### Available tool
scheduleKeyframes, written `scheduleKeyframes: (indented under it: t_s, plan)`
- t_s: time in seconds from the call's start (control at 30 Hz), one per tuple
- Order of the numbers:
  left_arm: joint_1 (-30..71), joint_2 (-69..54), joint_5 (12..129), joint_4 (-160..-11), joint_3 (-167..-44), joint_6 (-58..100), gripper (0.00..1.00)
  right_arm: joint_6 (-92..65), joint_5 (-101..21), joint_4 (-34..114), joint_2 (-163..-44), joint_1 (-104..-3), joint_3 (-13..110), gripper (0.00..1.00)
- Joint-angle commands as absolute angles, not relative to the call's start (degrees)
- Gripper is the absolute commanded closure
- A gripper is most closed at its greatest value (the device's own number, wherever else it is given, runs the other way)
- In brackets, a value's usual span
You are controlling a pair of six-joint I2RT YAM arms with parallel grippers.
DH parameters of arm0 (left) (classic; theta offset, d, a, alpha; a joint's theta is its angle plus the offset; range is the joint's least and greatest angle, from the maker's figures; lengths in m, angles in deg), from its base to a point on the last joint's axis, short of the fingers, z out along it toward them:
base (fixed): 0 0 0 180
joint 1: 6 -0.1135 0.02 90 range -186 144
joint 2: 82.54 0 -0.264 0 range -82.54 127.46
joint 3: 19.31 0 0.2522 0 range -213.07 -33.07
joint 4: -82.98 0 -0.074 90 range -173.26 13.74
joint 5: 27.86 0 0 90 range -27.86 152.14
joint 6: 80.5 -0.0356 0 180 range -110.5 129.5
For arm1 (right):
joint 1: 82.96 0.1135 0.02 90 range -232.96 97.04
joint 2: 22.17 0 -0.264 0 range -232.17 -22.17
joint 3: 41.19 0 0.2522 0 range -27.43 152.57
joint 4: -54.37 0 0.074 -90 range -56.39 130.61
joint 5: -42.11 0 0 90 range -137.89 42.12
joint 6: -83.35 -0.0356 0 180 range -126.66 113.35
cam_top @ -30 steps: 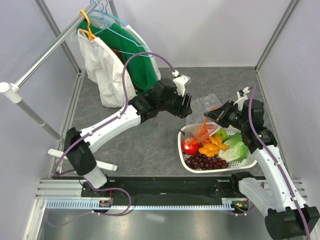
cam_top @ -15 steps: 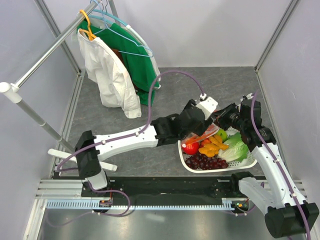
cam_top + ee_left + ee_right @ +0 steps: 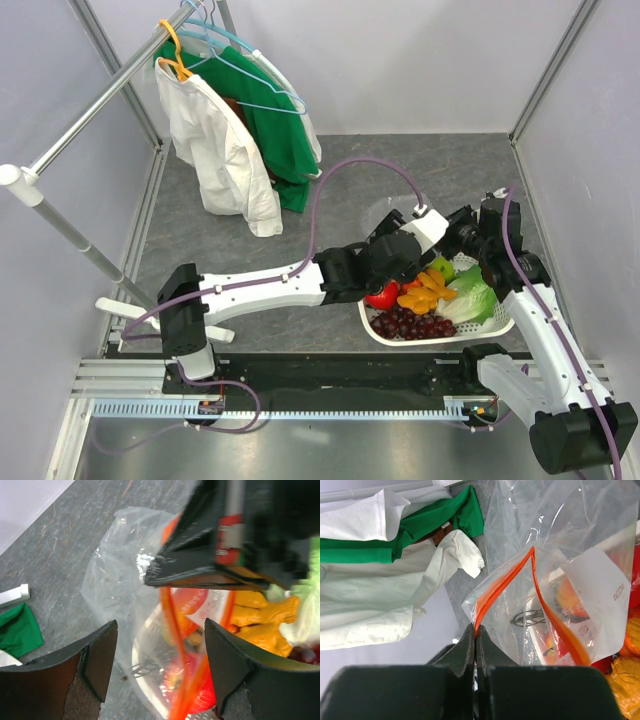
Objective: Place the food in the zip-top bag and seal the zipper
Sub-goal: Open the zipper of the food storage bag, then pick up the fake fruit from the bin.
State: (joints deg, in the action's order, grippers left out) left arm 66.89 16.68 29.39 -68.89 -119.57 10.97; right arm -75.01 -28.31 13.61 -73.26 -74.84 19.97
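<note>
The top view places the left gripper [image 3: 400, 262] over the far left corner of the white basket [image 3: 498, 326]. The arm hides the bag mouth there. Only a faint clear patch of the zip-top bag [image 3: 385, 213] shows on the grey table beyond it. This view shows the basket's load: red apple [image 3: 381, 296], grapes [image 3: 405, 324], orange pieces [image 3: 425, 290], green apple [image 3: 442, 268] and lettuce [image 3: 470, 300].

The left wrist view shows that claw spread wide, gripping nothing. The zipper [image 3: 172, 625] hangs as an open orange loop between and beyond its fingers [image 3: 100, 662].

The right wrist view shows what the others do not: the right gripper [image 3: 476, 647] is pressed closed on one end of the zipper. The strip runs from the fingertips to a far peak, where it meets a second band, and the bag hangs over the basket corner. A white garment [image 3: 380, 605] and a green garment [image 3: 425, 525] lie behind.
</note>
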Motion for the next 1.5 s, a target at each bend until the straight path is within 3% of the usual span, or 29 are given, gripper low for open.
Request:
scheduleKeyframes:
  t_s: [0.0, 0.23, 0.53, 0.6, 0.63, 0.7, 0.73, 0.8, 0.83, 0.87, 0.97, 1.3, 1.47]
  plan:
    - [68.5, 15.2, 25.6, -73.2, -119.7, 8.1, 0.24, -77.6, -28.3, 15.8, -73.6, -74.7, 20.3, 1.00]
    - [67.7, 19.7, 17.3, -72.4, -122.6, 8.0, 0.28, -79.0, -26.9, 15.0, -73.4, -74.7, 20.8, 1.00]
    - [66.3, 19.5, 18.6, -72.2, -121.0, 7.1, 0.34, -80.0, -25.7, 15.3, -73.8, -74.8, 20.2, 1.00]
    - [65.8, 18.2, 21.0, -71.8, -119.9, 7.0, 0.48, -79.1, -25.7, 15.2, -73.8, -74.7, 20.2, 1.00]
    - [65.5, 17.4, 24.2, -71.6, -119.6, 7.4, 0.73, -78.5, -26.1, 15.3, -73.8, -74.7, 20.2, 1.00]
    - [64.8, 16.1, 28.6, -69.9, -119.5, 8.2, 0.93, -77.6, -26.3, 15.3, -73.9, -74.7, 20.0, 1.00]
    - [64.6, 15.8, 29.2, -69.0, -119.8, 9.0, 0.97, -77.2, -26.1, 15.5, -73.9, -74.7, 19.9, 1.00]
    - [63.5, 15.3, 31.7, -65.6, -120.9, 11.1, 0.98, -75.7, -25.3, 16.6, -74.3, -74.7, 19.4, 0.98]
    - [63.1, 15.3, 32.4, -64.5, -121.3, 13.1, 0.98, -74.7, -24.6, 18.1, -74.4, -74.7, 19.2, 0.91]
    - [61.8, 15.2, 33.1, -61.6, -122.2, 14.4, 0.98, -73.2, -24.3, 18.5, -74.6, -74.7, 19.3, 0.70]
    - [57.8, 15.1, 35.3, -58.0, -123.9, 20.6, 0.98, -65.7, -23.1, 19.5, -75.3, -74.7, 21.3, 0.54]
    - [45.7, 14.2, 50.6, -49.8, -132.7, 31.8, 0.98, -39.8, -19.1, 14.2, -81.5, -74.7, 34.1, 0.53]
    - [39.2, 14.6, 58.0, -46.0, -135.5, 36.7, 0.98, -35.7, -19.1, 13.2, -82.2, -74.7, 39.1, 0.44]
